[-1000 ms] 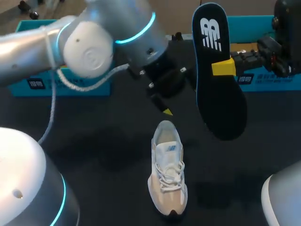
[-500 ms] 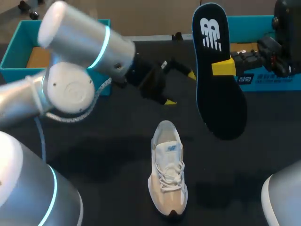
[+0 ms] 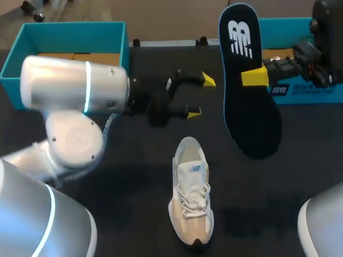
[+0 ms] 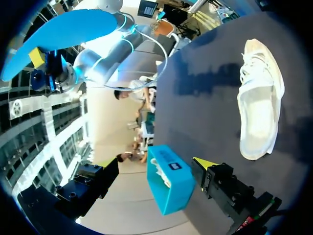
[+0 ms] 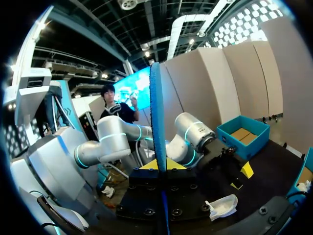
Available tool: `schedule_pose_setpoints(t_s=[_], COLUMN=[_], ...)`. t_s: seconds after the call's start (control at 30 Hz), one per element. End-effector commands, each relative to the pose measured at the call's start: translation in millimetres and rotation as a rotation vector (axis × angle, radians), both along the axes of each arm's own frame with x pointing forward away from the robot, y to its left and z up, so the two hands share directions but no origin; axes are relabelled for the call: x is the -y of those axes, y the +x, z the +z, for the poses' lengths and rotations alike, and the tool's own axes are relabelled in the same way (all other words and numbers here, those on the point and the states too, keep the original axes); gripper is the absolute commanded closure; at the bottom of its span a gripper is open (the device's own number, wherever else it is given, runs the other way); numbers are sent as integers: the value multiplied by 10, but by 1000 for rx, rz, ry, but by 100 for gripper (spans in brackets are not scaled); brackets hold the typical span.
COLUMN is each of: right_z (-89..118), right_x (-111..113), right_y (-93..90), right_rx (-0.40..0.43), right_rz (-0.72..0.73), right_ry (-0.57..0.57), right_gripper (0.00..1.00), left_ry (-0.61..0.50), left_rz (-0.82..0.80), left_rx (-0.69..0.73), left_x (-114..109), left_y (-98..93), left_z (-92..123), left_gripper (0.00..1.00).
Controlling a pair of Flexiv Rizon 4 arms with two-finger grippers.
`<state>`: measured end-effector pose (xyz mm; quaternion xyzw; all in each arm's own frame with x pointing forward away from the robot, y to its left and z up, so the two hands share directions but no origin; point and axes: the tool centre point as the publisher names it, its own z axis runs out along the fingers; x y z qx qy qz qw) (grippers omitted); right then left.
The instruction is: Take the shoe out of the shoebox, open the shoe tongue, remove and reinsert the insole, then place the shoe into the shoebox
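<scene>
Well, the insole [image 3: 247, 115] sits in my right gripper [image 3: 254, 76] — the yellow tips are closed on its edge about halfway along, holding it up off the table, dark printed face toward the head camera. The white shoe [image 3: 191, 198] lies apart from both grippers on the black table [image 3: 107, 160], toe toward me. My left gripper [image 3: 200, 96] is spread wide and holds nothing, hovering beyond the shoe's heel, beside the insole. The left shoebox [image 3: 69, 31] stands at the far left corner, the right shoebox [image 3: 292, 25] behind my right gripper. My left arm stretches across from the left, fingers pointing sideways at the insole — my right arm enters from the right edge.
</scene>
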<state>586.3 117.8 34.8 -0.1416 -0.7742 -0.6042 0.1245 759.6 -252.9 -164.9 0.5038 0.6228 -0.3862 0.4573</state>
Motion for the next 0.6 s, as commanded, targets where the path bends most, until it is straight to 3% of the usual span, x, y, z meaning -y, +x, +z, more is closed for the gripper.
schedule_pose_setpoints(t_s=[0.03, 0.27, 0.53, 0.6], right_z=[10, 10, 10, -39], right_x=[-26, -26, -26, -28], right_y=[37, 37, 37, 87], right_rx=[-2, -2, -2, -35], right_rz=[5, 5, 5, 23], right_ry=[-4, -4, -4, 16], right_gripper=[100, 100, 100, 100], left_ry=[-317, -330, -322, -315], left_rz=[12, -40, -84, -87], left_rx=[75, 139, 125, 125], left_x=[15, 71, -5, -28], left_y=[66, 131, 164, 163], left_z=[-13, 217, 312, 326], left_gripper=[0, 0, 0, 0])
